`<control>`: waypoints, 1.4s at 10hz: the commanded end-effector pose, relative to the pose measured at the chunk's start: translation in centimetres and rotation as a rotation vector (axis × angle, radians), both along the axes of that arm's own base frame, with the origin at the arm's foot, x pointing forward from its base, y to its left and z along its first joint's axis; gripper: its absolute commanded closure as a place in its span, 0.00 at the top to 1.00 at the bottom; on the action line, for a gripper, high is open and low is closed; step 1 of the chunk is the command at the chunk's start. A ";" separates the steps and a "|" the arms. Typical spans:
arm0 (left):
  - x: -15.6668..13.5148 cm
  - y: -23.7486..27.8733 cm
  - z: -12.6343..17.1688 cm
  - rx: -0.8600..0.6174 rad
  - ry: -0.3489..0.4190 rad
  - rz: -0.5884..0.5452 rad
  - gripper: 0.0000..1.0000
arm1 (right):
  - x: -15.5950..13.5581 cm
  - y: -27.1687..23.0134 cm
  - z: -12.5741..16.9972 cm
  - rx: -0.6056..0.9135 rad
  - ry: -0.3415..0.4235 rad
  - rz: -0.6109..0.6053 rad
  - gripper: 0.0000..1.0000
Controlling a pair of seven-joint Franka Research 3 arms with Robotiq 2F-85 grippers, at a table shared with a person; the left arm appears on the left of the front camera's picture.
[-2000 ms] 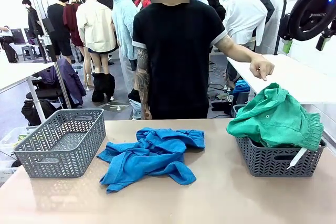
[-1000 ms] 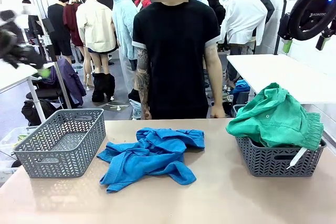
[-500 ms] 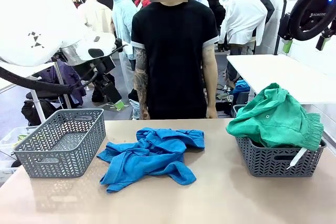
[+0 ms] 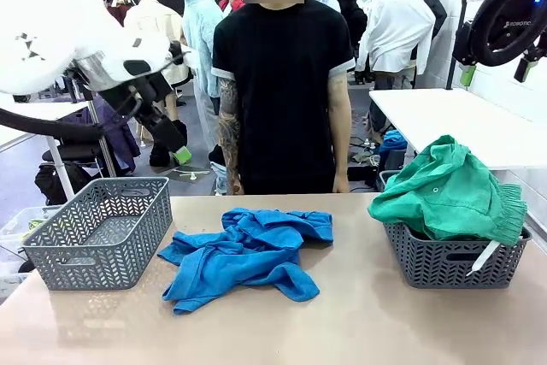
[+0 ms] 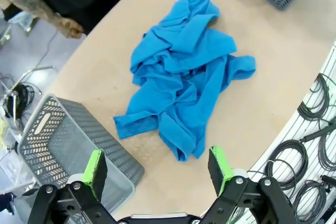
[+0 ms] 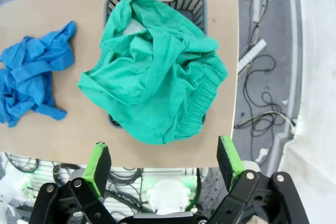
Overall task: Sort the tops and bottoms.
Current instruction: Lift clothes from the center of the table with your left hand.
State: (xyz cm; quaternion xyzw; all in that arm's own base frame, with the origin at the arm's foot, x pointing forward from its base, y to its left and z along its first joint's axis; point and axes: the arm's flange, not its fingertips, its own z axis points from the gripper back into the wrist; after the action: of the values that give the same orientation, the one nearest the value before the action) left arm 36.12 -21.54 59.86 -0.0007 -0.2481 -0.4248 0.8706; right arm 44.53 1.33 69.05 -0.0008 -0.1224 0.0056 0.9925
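Since half a second ago my left arm [image 4: 51, 32] has drawn back up and to the left. It now hangs high over the table by the near right corner of the left basket [image 4: 94, 228]. The person [image 4: 282, 83] stands at the far edge, arms down, clear of the work.

The table [image 4: 367, 322] carries both baskets. The left one looks empty. The right basket [image 4: 444, 269] holds the sea-green garment [image 4: 444, 190], which spills over its rim with a white tag [image 4: 484, 256] hanging down the near wall.

The blue heap [image 4: 248, 258] lies loose on the table between the baskets, unsorted.

The left gripper [image 5: 157, 169] stands wide and empty to the left of that heap. The right gripper [image 6: 164, 163] stands wide and empty, high over the right basket. I judge the blue heap is the next pick.
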 end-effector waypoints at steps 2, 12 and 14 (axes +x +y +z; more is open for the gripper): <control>4.6 -2.4 -5.2 0.004 0.108 -0.126 1.00 | -0.1 -0.1 -0.3 0.006 -0.013 -0.004 1.00; 9.5 0.4 -21.1 0.042 0.420 -0.295 1.00 | -0.1 -0.1 -0.3 0.006 -0.013 -0.004 1.00; 11.1 0.3 -21.8 0.067 0.405 -0.342 1.00 | -0.1 -0.1 -0.3 0.006 -0.013 -0.004 1.00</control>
State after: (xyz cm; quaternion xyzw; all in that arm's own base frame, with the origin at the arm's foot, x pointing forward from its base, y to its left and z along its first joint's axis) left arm 45.86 -21.23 38.19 -0.0943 -0.0430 -0.5506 0.8283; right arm 44.53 1.32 69.06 -0.0007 -0.1226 0.0055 0.9924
